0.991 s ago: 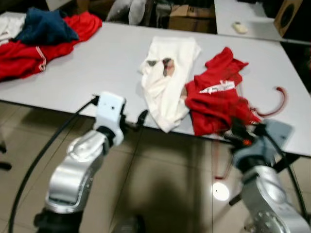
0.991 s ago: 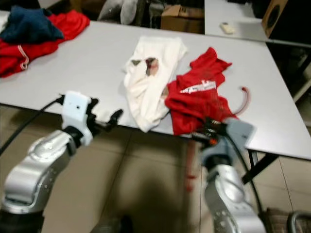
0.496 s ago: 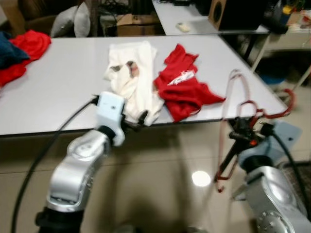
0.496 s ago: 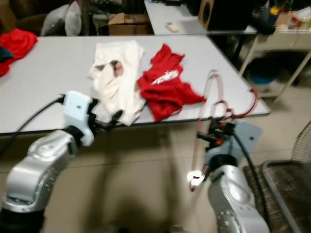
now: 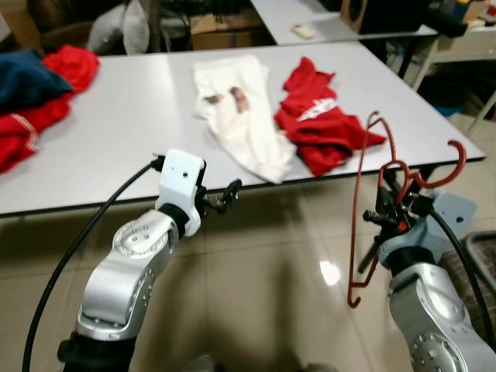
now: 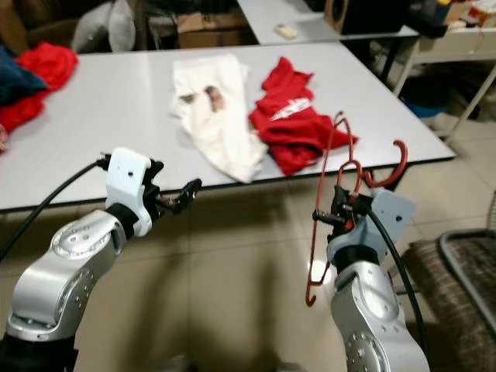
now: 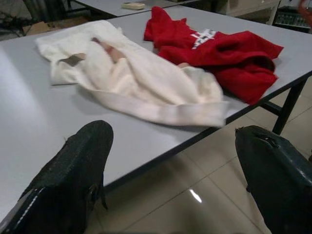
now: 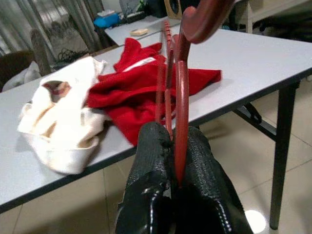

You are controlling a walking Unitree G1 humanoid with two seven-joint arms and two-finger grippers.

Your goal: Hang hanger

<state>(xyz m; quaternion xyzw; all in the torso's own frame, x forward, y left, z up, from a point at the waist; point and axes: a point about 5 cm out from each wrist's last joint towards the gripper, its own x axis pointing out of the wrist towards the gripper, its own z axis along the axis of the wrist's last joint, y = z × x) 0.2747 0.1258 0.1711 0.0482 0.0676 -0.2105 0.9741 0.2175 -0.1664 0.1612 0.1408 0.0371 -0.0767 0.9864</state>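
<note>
A red hanger [image 5: 363,203] hangs in the air off the table's near right corner, its hook [image 5: 450,165] curling to the right. My right gripper [image 5: 394,219] is shut on it near the neck; in the right wrist view the red hanger [image 8: 176,92] rises from between the pressed black fingers [image 8: 152,195]. My left gripper [image 5: 225,195] is held out in front of the table's near edge, open and holding nothing, with its fingers [image 7: 73,180] spread wide apart.
A grey table [image 5: 124,124] carries a white garment [image 5: 240,116] and a red garment [image 5: 322,124] near its front edge, and red and dark blue clothes [image 5: 35,85] at the far left. A second table [image 5: 325,23] stands behind. Tiled floor [image 5: 263,294] lies below.
The camera has shifted, so the table sits differently in view. The right gripper still holds the hanger, now moved to a new place at about the same height. The left arm has moved a little and turned.
</note>
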